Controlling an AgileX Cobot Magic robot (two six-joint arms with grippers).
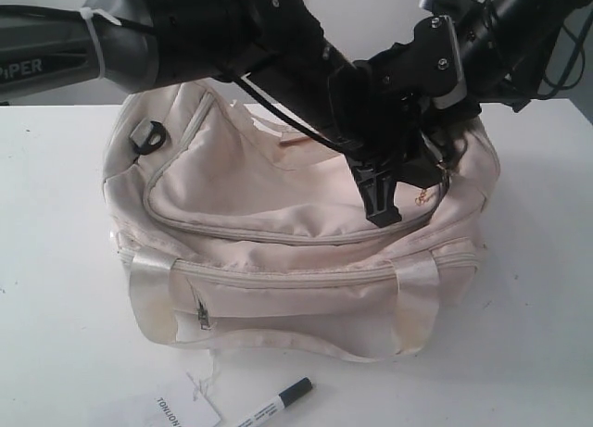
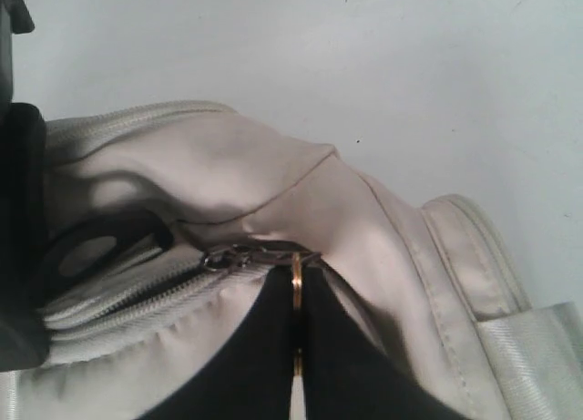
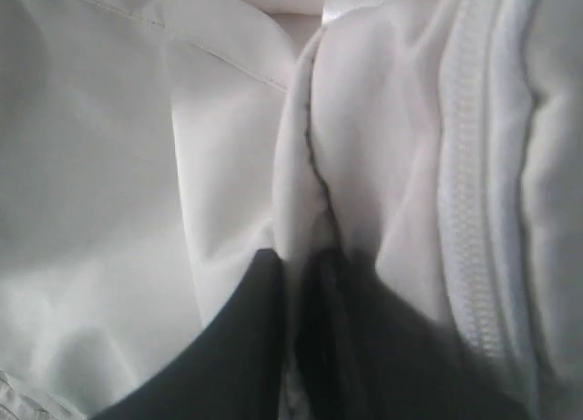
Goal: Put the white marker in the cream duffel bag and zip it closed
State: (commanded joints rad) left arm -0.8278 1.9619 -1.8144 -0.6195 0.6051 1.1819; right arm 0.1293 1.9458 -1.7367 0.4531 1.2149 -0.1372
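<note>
White marker [image 1: 276,404] before cream duffel bag [image 1: 278,214], well apart from right hand [image 3: 296,347]

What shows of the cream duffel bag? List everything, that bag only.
The bag is soft, creased cream fabric, slumped on the white table. It has shiny strap handles, a curved top zipper that looks closed, a front zip pocket and a black ring at one end. The left fingers pinch the zipper's gold ring; the right fingers pinch a fold of its fabric.
</note>
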